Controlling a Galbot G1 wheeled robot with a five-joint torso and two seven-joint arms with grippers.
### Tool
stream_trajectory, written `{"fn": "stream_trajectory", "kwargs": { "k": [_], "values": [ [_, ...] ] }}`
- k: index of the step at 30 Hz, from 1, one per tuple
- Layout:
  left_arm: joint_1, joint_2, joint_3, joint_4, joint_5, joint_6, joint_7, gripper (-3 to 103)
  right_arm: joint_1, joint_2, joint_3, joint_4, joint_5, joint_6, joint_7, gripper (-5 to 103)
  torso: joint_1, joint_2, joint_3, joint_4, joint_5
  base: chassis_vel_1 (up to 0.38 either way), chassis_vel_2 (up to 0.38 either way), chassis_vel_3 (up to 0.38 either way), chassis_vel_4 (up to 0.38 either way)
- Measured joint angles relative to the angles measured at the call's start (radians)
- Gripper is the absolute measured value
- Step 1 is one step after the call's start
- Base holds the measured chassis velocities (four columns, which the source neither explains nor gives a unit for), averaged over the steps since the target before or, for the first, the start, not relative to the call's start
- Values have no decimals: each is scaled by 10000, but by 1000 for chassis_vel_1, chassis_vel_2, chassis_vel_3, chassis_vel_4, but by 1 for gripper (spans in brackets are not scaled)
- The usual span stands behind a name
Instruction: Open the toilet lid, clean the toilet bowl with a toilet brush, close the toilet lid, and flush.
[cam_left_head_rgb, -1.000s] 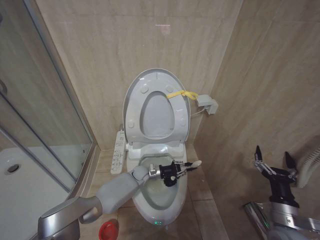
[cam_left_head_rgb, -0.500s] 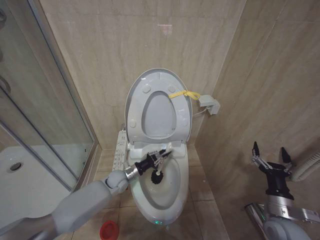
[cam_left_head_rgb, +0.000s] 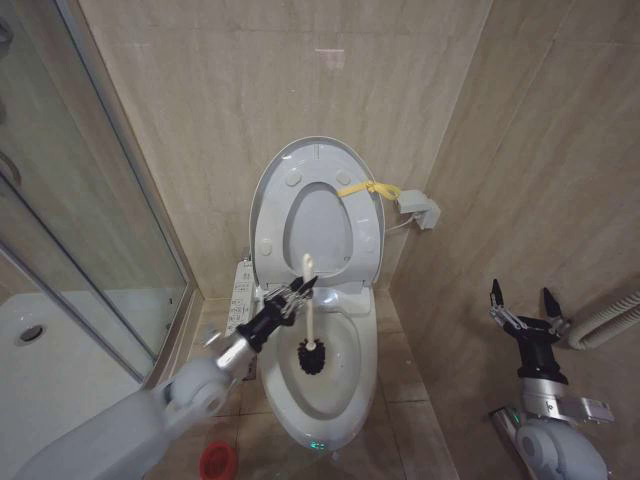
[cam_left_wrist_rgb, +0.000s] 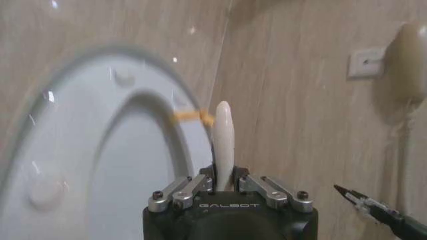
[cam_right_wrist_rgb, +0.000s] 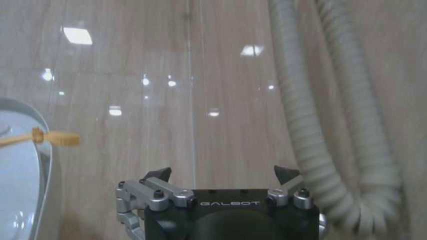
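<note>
Gripping one toilet brush (cam_left_head_rgb: 309, 320), left tool (cam_left_head_rgb: 296, 292).

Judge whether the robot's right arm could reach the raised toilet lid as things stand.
Probably yes. The right gripper, jaws open and empty, hangs by the right-hand wall. The toilet lid stands upright against the back wall, with bare tile between. The left gripper holds the toilet brush.

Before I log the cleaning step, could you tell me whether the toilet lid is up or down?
Up. The toilet lid stands raised against the wall while the left gripper holds the toilet brush in the toilet bowl.
</note>
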Motion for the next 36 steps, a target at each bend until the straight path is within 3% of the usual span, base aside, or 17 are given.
{"fn": "stream_trajectory", "kwargs": {
  "k": [1, 2, 6, 8, 10, 13, 14, 16, 19, 23, 27, 29, 31, 33, 34, 35, 36],
  "values": [
    [0, 0, 0, 0, 0, 0, 0, 17, 0, 0, 0, 0, 0, 0, 0, 100, 0, 0, 0, 0, 0, 0, 0, 0, 0],
    [653, 324, -706, -442, 169, -21, -5, 17, -120, 34, 7, 157, 1, 53, -5, 100, 0, 0, -1, -3, 0, 0, 0, 0, 0],
    [4577, 874, -4679, -2483, 1110, -107, -351, 17, -627, 290, -17, 777, -141, 287, -45, 100, -4, 3, -5, 2, 1, 0, 0, 0, 0],
    [5062, 828, -5101, -2666, 1269, -71, -506, 17, -587, 311, -74, 776, -203, 285, -54, 100, -4, 3, -4, 13, 4, 0, 0, 0, 0],
    [6202, 378, -6223, -3217, 2056, 282, -1213, 17, -423, 353, -324, 756, -389, 254, -75, 100, -4, 3, -4, 7, 0, 0, 0, 0, 0],
    [6926, -345, -6836, -3535, 2872, 865, -2100, 17, -280, 358, -580, 644, -525, 230, -81, 100, -1, 1, -1, 5, 4, 0, 0, 0, 0],
    [6926, -345, -6836, -3535, 2872, 865, -2100, 17, -280, 358, -580, 644, -525, 230, -81, 100, -1, 1, -1, 5, 4, 0, 0, 0, 0],
    [7482, -1131, -7378, -3586, 3630, 1433, -3003, 17, -170, 354, -858, 513, -683, 264, -99, 100, -1, 1, 0, 6, 1, 0, 0, 0, 0],
    [7875, -1895, -7992, -3551, 4305, 1981, -3788, 17, -35, 378, -1106, 349, -820, 361, -139, 100, -1, 1, -1, 8, 4, 0, 0, 0, 0],
    [8167, -2787, -8689, -3461, 4953, 2516, -4475, 17, 215, 471, -1263, 153, -904, 405, -157, 100, -1, 1, -1, 9, 5, 0, 0, 0, 0],
    [8425, -3646, -9235, -3378, 5386, 2587, -4569, 17, 435, 608, -1296, -3, -1094, 455, -203, 100, 0, 0, -1, 7, 5, 0, 0, 0, 0],
    [8582, -4415, -9490, -3055, 5482, 2135, -4164, 17, 599, 776, -1314, -95, -1312, 500, -267, 100, -1, 1, -1, 11, 6, 0, 0, 0, 0],
    [8562, -4628, -9514, -2754, 5483, 1765, -3831, 17, 642, 842, -1315, -130, -1403, 535, -297, 100, -1, 1, -1, 10, 7, 0, 0, 0, 0],
    [8370, -5010, -9560, -1893, 5524, 685, -2834, 17, 691, 961, -1330, -195, -1554, 597, -348, 100, -1, 1, -1, 7, 5, 0, 0, 0, 0],
    [8164, -5272, -9646, -1019, 5716, -345, -1984, 17, 702, 1054, -1367, -230, -1635, 651, -384, 100, -1, 1, -1, 3, 5, 0, 0, 0, 0],
    [8055, -5487, -9719, -404, 5937, -941, -1607, 17, 703, 1112, -1377, -252, -1662, 677, -396, 100, 0, 0, 0, 4, 3, 0, 0, 0, 0],
    [8055, -5487, -9719, -404, 5937, -941, -1607, 17, 703, 1112, -1377, -252, -1662, 677, -396, 100, 0, 0, 0, 4, 3, 0, 0, 0, 0]
  ]
}}
